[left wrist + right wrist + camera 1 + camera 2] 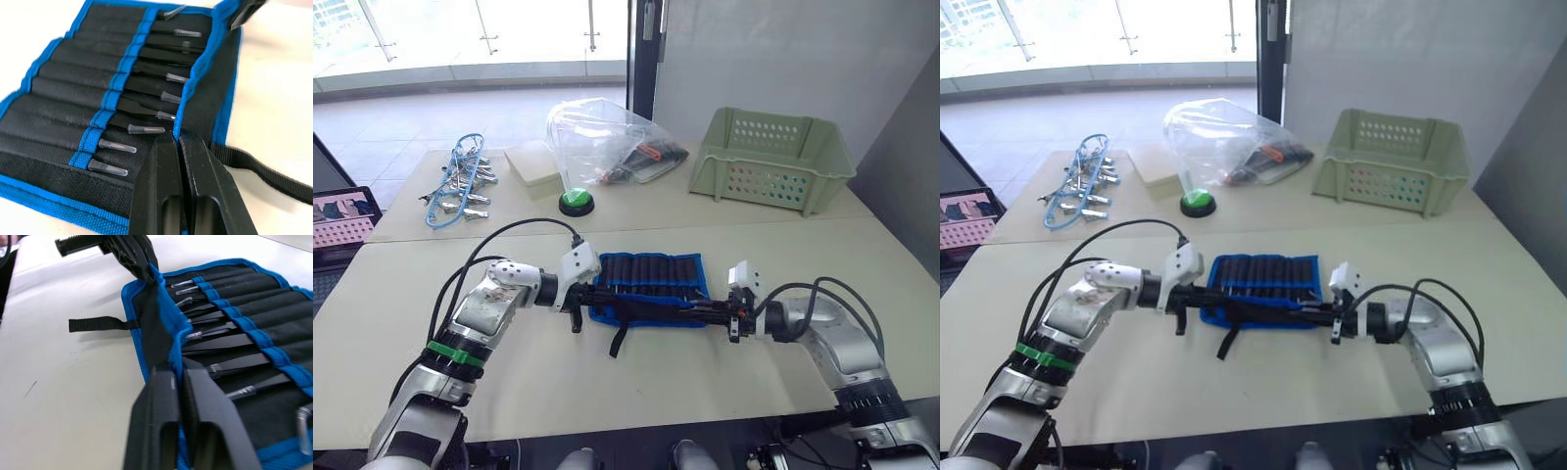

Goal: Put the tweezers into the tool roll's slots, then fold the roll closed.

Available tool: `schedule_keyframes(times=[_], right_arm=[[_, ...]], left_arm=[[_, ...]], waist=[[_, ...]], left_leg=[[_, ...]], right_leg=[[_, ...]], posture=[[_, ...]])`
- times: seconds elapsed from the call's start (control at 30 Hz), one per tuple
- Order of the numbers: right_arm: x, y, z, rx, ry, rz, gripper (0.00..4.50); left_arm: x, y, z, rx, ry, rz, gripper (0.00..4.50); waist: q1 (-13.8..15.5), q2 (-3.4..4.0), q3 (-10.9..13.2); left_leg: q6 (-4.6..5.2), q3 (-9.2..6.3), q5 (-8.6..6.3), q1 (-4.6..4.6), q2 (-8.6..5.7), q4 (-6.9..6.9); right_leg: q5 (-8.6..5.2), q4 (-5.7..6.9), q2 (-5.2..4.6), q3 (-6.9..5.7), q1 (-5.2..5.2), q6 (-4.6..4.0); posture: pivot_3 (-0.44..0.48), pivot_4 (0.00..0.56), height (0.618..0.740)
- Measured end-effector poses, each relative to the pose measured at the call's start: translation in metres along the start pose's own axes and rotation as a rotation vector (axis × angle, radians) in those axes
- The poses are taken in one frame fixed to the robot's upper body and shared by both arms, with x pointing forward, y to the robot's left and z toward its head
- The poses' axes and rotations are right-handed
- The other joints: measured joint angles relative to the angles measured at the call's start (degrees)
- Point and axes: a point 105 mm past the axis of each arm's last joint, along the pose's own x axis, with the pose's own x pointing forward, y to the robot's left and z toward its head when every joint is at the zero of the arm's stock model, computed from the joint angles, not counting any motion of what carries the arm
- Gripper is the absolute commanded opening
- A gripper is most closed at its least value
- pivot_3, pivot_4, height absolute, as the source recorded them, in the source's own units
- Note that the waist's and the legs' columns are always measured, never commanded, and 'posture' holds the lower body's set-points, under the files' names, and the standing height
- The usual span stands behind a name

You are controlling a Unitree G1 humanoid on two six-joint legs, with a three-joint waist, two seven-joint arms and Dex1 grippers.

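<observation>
Tweezers (146,105) slotted; both my hands, left (177,142) and right (177,368), pinch roll (651,284) flap edge. Lift evenly, fold over together.

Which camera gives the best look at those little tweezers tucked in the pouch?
The left wrist view: the tweezers lie close up, capped tips poking from the slots of the tool roll. The right wrist view also shows them close, partly behind that pincer. The head views show only dark ridges.
</observation>
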Motion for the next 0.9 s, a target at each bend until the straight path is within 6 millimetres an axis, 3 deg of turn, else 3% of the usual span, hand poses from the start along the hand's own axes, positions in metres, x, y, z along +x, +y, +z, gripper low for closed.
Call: schedule_keyframes(times=[0.3, 0.33, 0.43, 0.57, 0.7, 0.77, 0.9], right_arm=[[-0.004, -0.012, -0.002, -0.008, -0.005, -0.087, 4.36], [-0.005, -0.013, -0.002, -0.016, -0.006, -0.093, 4.46], [-0.005, -0.017, 0.001, -0.032, -0.049, -0.132, 4.46], [-0.011, -0.021, 0.021, -0.035, -0.201, -0.169, 4.46], [-0.015, 0.0, 0.052, -0.019, -0.309, -0.067, 4.46], [-0.014, 0.01, 0.057, -0.014, -0.315, -0.023, 3.95], [-0.005, 0.02, 0.054, 0.0, -0.289, 0.01, 2.59]], left_arm=[[0.013, 0.008, -0.002, 0.021, 0.009, 0.045, 0.0], [0.013, 0.009, -0.002, 0.02, 0.009, 0.056, 0.0], [0.007, 0.015, 0.004, 0.01, -0.032, 0.099, 0.0], [-0.013, 0.015, 0.025, -0.007, -0.18, 0.153, 0.0], [-0.038, 0.001, 0.038, -0.034, -0.309, 0.17, 0.0], [-0.045, -0.006, 0.038, -0.04, -0.321, 0.167, 0.0], [-0.046, -0.016, 0.019, -0.084, -0.269, 0.165, 0.0]], waist=[[0.0, 0.0, 0.0], [0.0, 0.0, 0.0], [0.0, 0.0, 0.0], [-0.1, 0.0, 0.0], [-0.2, 0.01, 0.0], [-0.1, 0.01, 0.0], [0.1, 0.01, 0.0]], left_leg=[[-0.01, 0.0, 0.0, -0.02, 0.01, 0.0], [-0.01, 0.0, 0.0, -0.02, 0.0, 0.0], [-0.01, -0.01, 0.0, -0.03, 0.01, 0.0], [-0.01, -0.01, 0.0, -0.05, 0.09, -0.02], [-0.01, -0.05, -0.02, -0.08, 0.16, -0.06], [0.0, -0.04, -0.03, -0.08, 0.14, -0.05], [-0.02, -0.03, -0.02, -0.07, 0.09, -0.02]], right_leg=[[0.0, 0.0, 0.0, 0.0, -0.02, 0.0], [0.0, 0.0, 0.0, 0.0, -0.02, 0.0], [0.0, 0.01, 0.0, 0.0, -0.03, 0.0], [0.0, 0.07, -0.01, 0.02, -0.08, 0.0], [0.0, 0.09, -0.01, 0.03, -0.12, 0.0], [0.0, 0.02, -0.02, 0.03, -0.09, 0.0], [0.0, -0.07, -0.03, 0.02, -0.08, 0.0]], posture=[[0.0, 0.15, 0.74], [0.0, 0.15, 0.74], [0.0, 0.15, 0.74], [0.0, 0.15, 0.74], [0.0, 0.15, 0.74], [0.0, 0.15, 0.74], [0.0, 0.15, 0.74]])
